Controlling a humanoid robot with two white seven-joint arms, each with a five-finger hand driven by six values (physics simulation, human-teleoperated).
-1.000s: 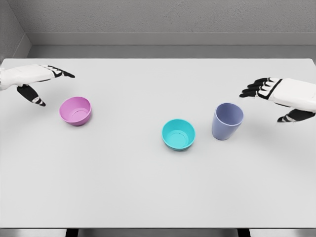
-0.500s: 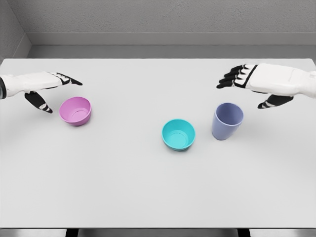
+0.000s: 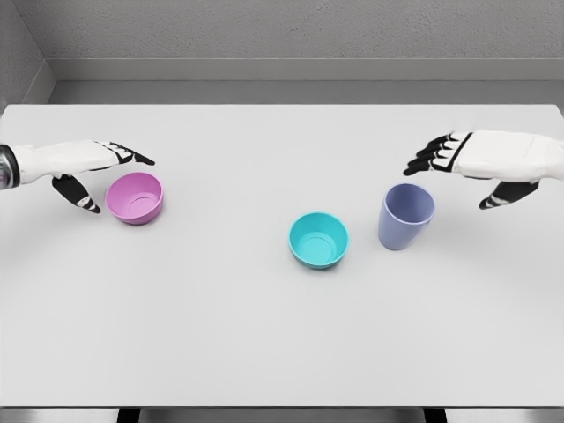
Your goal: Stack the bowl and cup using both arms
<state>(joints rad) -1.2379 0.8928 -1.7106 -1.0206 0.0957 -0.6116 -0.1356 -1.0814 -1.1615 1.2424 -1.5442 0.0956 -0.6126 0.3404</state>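
The left hand (image 3: 84,167) hovers with fingers spread and thumb dropped low, grasping nothing, just at nine o'clock of the pink bowl (image 3: 135,197). Its fingertips reach over by the bowl's far-right rim, though whether they touch it cannot be told. The right hand (image 3: 480,163) is likewise released and empty, fingers extended, poised at about one o'clock of the blue cup (image 3: 405,216), near it but apart.

The pink bowl sits upright on the left part of the worktop (image 3: 282,335). The blue cup stands upright to the right of centre, and the teal bowl (image 3: 318,240) rests just beside it at its eight o'clock, the two close but not touching. The pink bowl is well apart from both.

By my judgement the task is barely begun: nothing is grasped, lifted or nested, and all three vessels stand separately. Both hands appear to be in the approach step. What is left is closing on the pink bowl and the cup, carrying them in, and stacking them, probably at the teal bowl.
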